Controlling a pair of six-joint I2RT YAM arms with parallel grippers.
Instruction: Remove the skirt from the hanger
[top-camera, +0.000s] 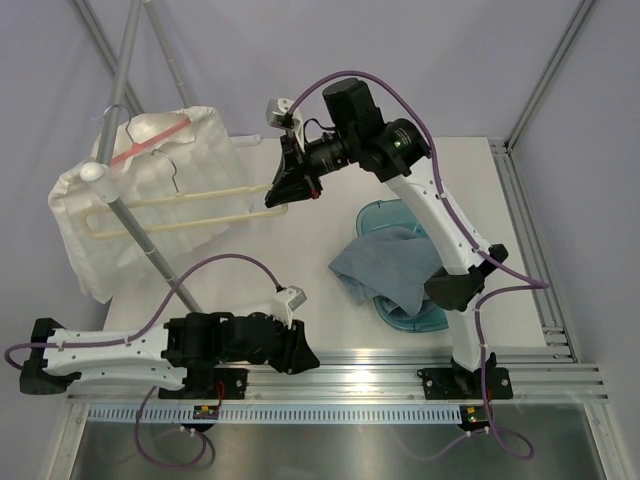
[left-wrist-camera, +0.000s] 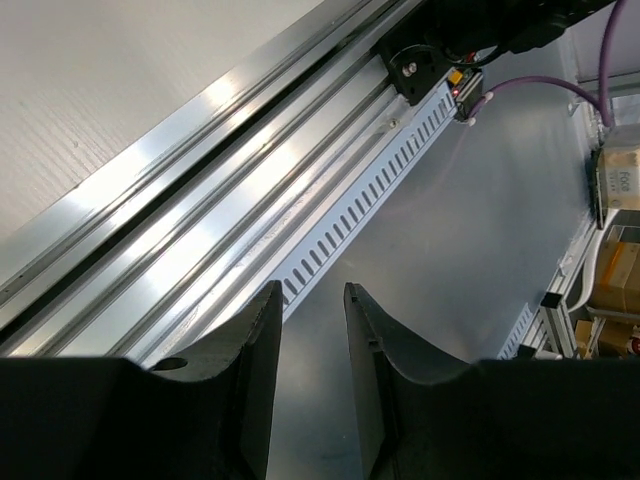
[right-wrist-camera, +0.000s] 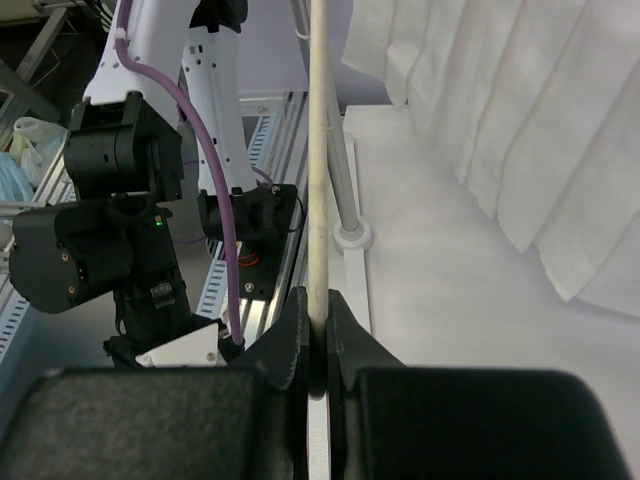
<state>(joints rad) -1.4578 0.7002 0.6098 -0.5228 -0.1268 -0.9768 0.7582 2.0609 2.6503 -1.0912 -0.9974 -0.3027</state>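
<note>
We see white garment (top-camera: 150, 215) at 10 o'clock of table, draped on pink hanger beside grey rack pole (top-camera: 150, 250). Our right gripper (top-camera: 285, 190) clamped on bare cream hanger's bar end, at garment's 3 o'clock. Our left gripper (top-camera: 300, 355) low at 7 o'clock over near rail (top-camera: 400, 360), fingers apart. Blue cloth (top-camera: 385, 265) in teal bin (top-camera: 380, 212) at 4 o'clock.

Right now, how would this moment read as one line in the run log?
right gripper: shut on hanger bar | left gripper: open, empty | skirt: already off hanger

Robotics lab; aluminium rails (top-camera: 400, 360); cable duct (top-camera: 300, 412)
</note>
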